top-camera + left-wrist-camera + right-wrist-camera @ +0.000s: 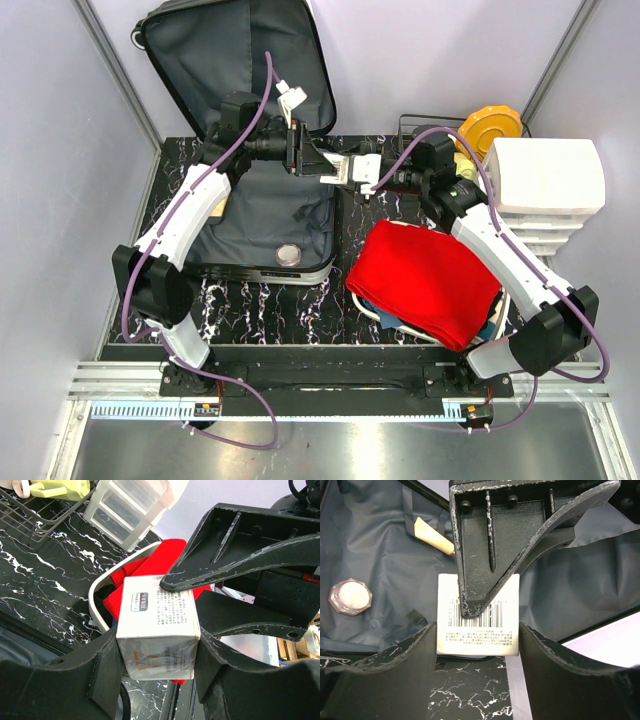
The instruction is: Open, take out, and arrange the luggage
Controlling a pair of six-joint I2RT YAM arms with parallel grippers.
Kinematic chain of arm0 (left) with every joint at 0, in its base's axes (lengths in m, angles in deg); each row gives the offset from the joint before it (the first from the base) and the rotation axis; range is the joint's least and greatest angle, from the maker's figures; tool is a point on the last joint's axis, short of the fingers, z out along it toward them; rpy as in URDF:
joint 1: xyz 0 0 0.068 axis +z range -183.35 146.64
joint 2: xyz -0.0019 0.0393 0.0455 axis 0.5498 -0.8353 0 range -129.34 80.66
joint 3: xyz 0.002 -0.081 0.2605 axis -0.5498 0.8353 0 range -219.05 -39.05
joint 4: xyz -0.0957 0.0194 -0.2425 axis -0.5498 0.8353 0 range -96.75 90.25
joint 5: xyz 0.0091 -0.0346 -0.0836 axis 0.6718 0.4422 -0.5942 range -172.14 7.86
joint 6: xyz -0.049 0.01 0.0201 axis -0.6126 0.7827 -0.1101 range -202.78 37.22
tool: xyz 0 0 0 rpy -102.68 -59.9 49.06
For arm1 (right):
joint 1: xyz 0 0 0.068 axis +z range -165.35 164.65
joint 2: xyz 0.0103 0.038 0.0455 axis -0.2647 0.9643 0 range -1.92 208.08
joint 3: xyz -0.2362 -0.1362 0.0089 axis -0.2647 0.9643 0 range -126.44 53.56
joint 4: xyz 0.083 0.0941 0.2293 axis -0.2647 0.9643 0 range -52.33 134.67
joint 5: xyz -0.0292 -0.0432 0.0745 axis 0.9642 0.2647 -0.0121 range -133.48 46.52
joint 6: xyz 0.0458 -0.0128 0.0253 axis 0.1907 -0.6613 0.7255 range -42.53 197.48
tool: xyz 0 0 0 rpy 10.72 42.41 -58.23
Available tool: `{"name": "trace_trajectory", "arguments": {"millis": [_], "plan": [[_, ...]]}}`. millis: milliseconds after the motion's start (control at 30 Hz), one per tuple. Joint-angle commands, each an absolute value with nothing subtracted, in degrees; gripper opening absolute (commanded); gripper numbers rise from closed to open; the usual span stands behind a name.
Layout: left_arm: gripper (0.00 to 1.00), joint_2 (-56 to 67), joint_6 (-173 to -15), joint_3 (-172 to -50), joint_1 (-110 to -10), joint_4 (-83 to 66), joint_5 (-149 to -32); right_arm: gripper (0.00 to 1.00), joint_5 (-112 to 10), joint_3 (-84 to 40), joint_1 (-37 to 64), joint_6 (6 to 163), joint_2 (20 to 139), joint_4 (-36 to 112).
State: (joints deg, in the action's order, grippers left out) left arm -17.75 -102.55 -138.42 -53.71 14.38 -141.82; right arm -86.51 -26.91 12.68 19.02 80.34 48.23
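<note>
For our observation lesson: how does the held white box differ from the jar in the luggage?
The white box is a printed rectangular carton; the jar is eight-sided with a plain white top. The white box is held aloft by the jaws of the left gripper; the jar lies loose on the luggage lining. Both are small and pale.

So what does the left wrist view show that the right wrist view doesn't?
Only left wrist: red cloth in a basin, drawer organiser, wire basket. Only right wrist: a small jar, a cream tube. Both: the box, gripped by the left gripper as the right gripper closes on it, suitcase lining, and the table.
</note>
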Motion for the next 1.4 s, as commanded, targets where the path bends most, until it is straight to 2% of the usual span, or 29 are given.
{"name": "trace_trajectory", "arguments": {"millis": [0, 33, 100, 133, 167, 200, 267, 300, 333, 467, 667, 1000, 1367], "plan": [[0.28, -16.7, -102.5, -142.1, -53.8, 11.3, -144.7, 0.66, -84.6, -30.7, 13.1, 21.3, 79.9, 48.3], [0.29, -17.2, -102.4, -142.3, -53.8, 11.3, -144.8, 0.61, -84.4, -31.3, 13.1, 21.7, 80.3, 48.8], [0.35, -17.3, -102.4, -142.7, -53.9, 11.4, -145.0, 0.52, -83.9, -32.0, 13.1, 22.0, 80.5, 49.9], [0.44, -17.6, -102.4, -142.8, -53.9, 11.5, -145.0, 0.42, -83.7, -32.0, 13.1, 22.0, 80.4, 50.0], [0.53, -17.7, -102.4, -142.9, -53.9, 11.5, -144.6, 0.37, -83.0, -32.0, 13.2, 22.3, 80.2, 50.1], [0.69, -17.9, -102.4, -143.2, -53.8, 11.6, -144.5, 0.33, -82.5, -31.7, 13.1, 22.6, 80.1, 50.1], [0.83, -18.1, -102.5, -143.5, -53.3, 12.4, -142.9, 0.26, -79.7, -31.4, 13.0, 24.4, 79.3, 50.1], [0.94, -18.1, -103.2, -143.5, -53.0, 11.9, -142.3, 0.25, -78.7, -31.1, 12.9, 25.0, 79.0, 50.1], [0.99, -18.3, -104.0, -143.4, -51.8, 11.2, -142.0, 0.22, -77.6, -30.8, 12.7, 26.0, 78.3, 50.1], [0.99, -19.7, -106.4, -145.2, -47.8, 8.9, -138.7, 0.12, -73.9, -31.4, 8.9, 36.2, 76.8, 52.8], [0.99, -22.3, -104.7, -150.4, -44.3, 10.1, -135.8, 0.09, -68.5, -37.0, -3.5, 51.6, 74.9, 60.6], [0.99, -24.3, -105.2, -150.2, -45.0, 10.4, -136.2, 0.09, -59.7, -42.9, -26.0, 62.0, 73.0, 70.6], [0.99, -21.9, -104.1, -145.6, -44.8, 10.3, -135.1, 0.06, -53.3, -56.8, -34.0, 64.7, 88.5, 77.9]]}}
